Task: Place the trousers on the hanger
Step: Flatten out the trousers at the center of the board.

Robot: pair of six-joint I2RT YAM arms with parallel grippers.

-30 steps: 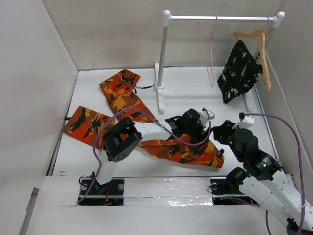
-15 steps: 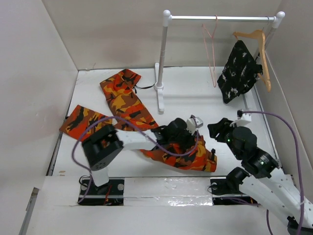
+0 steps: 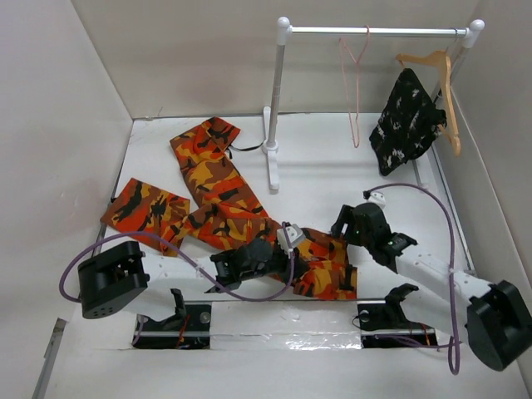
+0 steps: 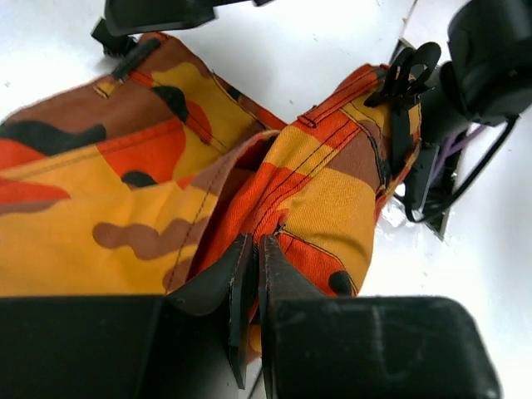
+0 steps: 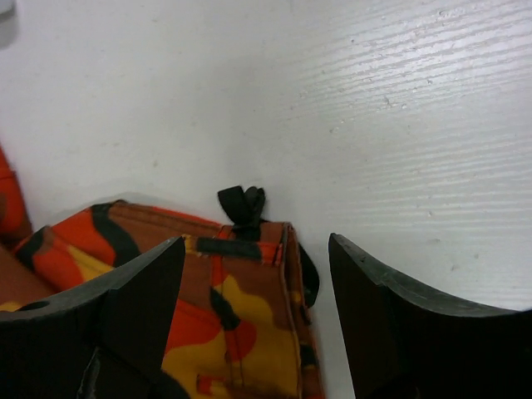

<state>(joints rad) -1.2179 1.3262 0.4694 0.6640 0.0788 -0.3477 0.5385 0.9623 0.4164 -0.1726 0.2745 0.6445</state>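
Left tool [image 4: 253, 245]: pinched shut on trousers [image 3: 212, 179] waistband fold
Right tool [image 5: 256, 249]: jaws wide apart over waistband corner
Hanger [image 3: 356, 133]: on rail [image 3: 374, 31]

- Top view: fixed high behind the near edge, looking down and forward over the whole table [image 3: 316, 174].
- Left wrist: very near, facing the trousers [image 4: 125, 166] at the waist.
- Right wrist: near and low; apparently the same waist corner, also in the top view.
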